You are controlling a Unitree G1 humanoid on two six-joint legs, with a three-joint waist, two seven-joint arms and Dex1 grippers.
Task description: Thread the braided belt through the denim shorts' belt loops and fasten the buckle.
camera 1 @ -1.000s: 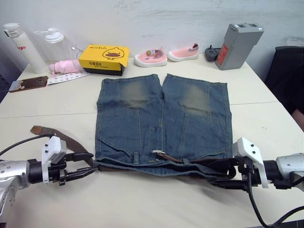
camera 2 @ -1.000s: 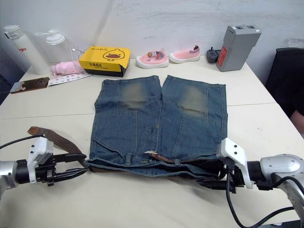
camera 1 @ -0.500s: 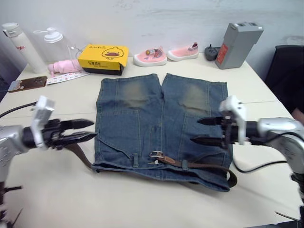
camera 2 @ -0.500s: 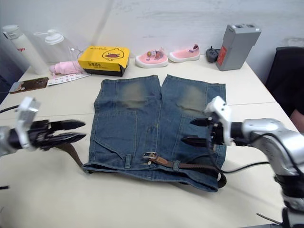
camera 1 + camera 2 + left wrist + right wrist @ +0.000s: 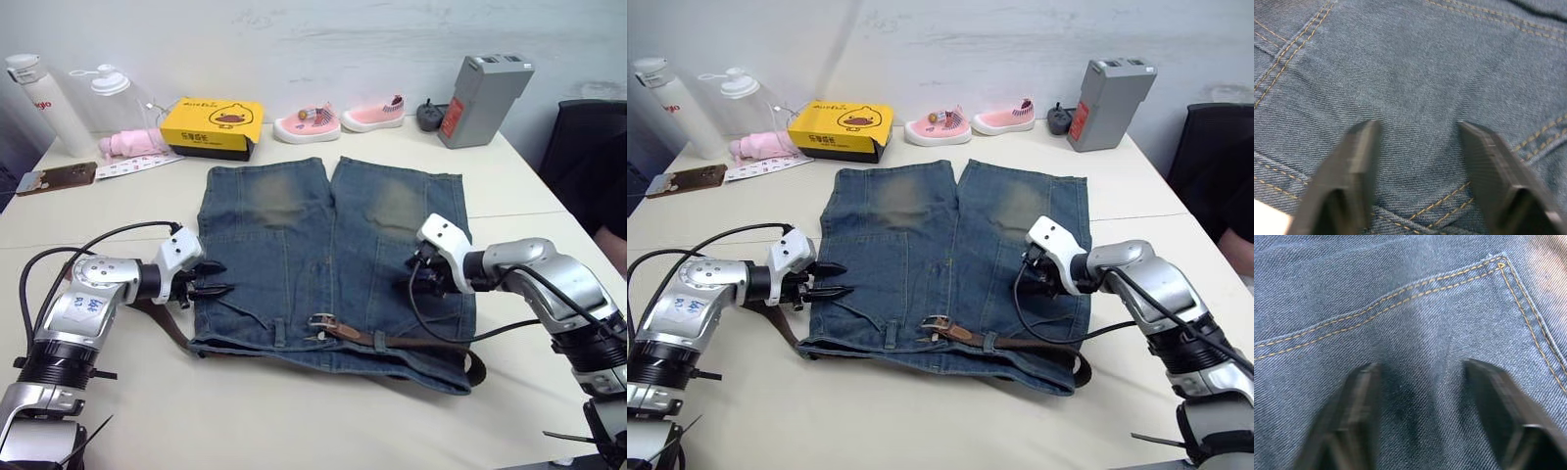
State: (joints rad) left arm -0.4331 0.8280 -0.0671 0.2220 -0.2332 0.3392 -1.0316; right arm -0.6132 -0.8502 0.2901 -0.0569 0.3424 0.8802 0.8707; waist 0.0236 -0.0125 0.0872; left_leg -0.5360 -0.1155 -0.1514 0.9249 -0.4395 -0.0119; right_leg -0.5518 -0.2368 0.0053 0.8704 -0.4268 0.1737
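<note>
Grippers, left [image 5: 214, 278] and right [image 5: 1420, 377], both spread open over the denim shorts [image 5: 333, 255], whose waistband carries the braided belt [image 5: 407, 342].

Both forearms are silver-grey metal cylinders with black joint rings. Left arm [image 5: 83, 305] carries a white sticker with blue print — text too small to read. A white angular housing sits at each wrist, just behind the gripper. Left gripper [image 5: 217, 279]: two slim black tapered fingers [image 5: 1354, 166], matte plastic, faint layer lines on the inner faces, possibly 3D-printed. Right gripper [image 5: 419, 279] fingers [image 5: 1503, 411] are the same black, wedge-shaped. Black cables loop loose off each wrist — one long arc over the left forearm, one trailing under the right arm [image 5: 549, 284].
</note>
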